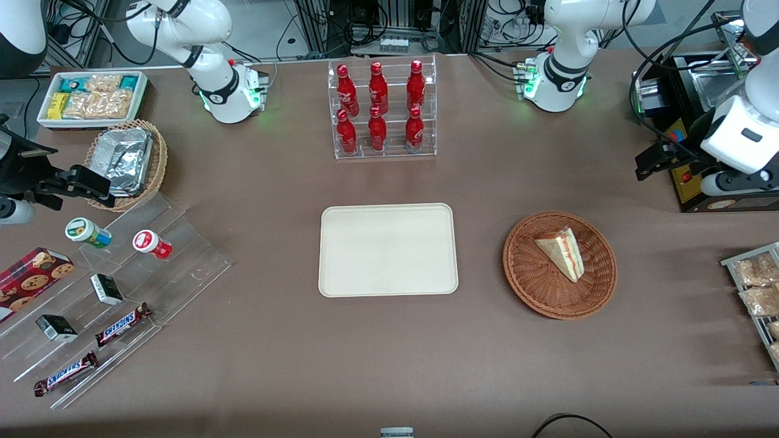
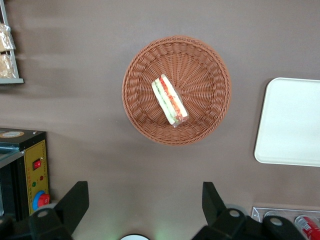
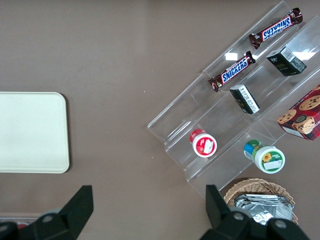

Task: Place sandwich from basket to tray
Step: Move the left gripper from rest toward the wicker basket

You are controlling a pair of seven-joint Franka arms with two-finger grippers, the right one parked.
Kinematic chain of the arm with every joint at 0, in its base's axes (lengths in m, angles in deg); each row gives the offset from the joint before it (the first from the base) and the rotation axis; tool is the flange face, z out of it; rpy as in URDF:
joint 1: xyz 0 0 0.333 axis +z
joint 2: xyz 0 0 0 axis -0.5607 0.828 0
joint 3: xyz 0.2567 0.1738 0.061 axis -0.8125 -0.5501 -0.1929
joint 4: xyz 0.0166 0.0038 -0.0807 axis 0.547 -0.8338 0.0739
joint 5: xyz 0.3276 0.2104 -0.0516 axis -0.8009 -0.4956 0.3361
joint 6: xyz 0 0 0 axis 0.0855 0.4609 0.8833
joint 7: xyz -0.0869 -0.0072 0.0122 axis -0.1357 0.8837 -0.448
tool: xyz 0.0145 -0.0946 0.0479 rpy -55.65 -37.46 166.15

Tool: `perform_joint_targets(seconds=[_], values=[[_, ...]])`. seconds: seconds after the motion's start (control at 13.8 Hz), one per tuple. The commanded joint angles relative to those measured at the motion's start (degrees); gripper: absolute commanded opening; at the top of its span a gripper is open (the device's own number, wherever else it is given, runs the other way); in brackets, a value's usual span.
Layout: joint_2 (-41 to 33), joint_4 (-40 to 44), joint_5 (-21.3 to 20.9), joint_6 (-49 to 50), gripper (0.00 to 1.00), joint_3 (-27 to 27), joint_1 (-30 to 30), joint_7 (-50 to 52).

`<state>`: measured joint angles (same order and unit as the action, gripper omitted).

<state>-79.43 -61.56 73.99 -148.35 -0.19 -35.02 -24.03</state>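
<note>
Gripper (image 2: pixel 142 207) on the left arm: fingers spread wide, nothing between them, touching nothing. It hangs high above the table, above a spot farther from the front camera than the basket (image 1: pixel 538 292), beside the black box with the yellow panel (image 1: pixel 684 176).

Task items:
- 1 sandwich (image 1: pixel 563 253), lying in the basket, roughly centred, filling edge showing red and green stripes. Same in wrist view (image 2: pixel 170 100).
- 1 basket, reddish-brown wicker, toward the working arm's end of the table, apart from the tray.
- 1 tray (image 1: pixel 387 250), cream, mid-table, nothing on it.

Other counts:
- 6 red bottles (image 1: pixel 378 109) in a clear tiered rack, two rows of three, farther from the front camera than the tray. White script on them, not readable.
- 2 Snickers bars (image 1: pixel 123 324) on the clear stepped stand at the parked arm's end; "SNICKERS" legible.
- 2 small dark cartons (image 1: pixel 106 289) on the same stand, text unreadable.
- 2 round tubs there: one green lid (image 1: pixel 82 230), one red lid (image 1: pixel 148 241).
- 1 red cookie box (image 1: pixel 30 277) with cookie pictures, beside the stand.
- 1 tan basket with foil (image 1: pixel 125 161).
- 1 white box of snack packets (image 1: pixel 91 97).
- Wire rack of bagged snacks (image 1: pixel 758 286) at the working arm's end, partly cut off, count unclear.
</note>
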Motion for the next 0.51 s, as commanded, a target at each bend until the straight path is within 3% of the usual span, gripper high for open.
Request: perform_joint_targets(seconds=[0.0, 0.44], values=[[-0.24, -4.51, 0.47, -2.52, 1.0, -0.26, 0.04, 0.16], [-0.41, -14.72, -0.49, -12.89, 1.0, -0.53, 0.12, 2.08]])
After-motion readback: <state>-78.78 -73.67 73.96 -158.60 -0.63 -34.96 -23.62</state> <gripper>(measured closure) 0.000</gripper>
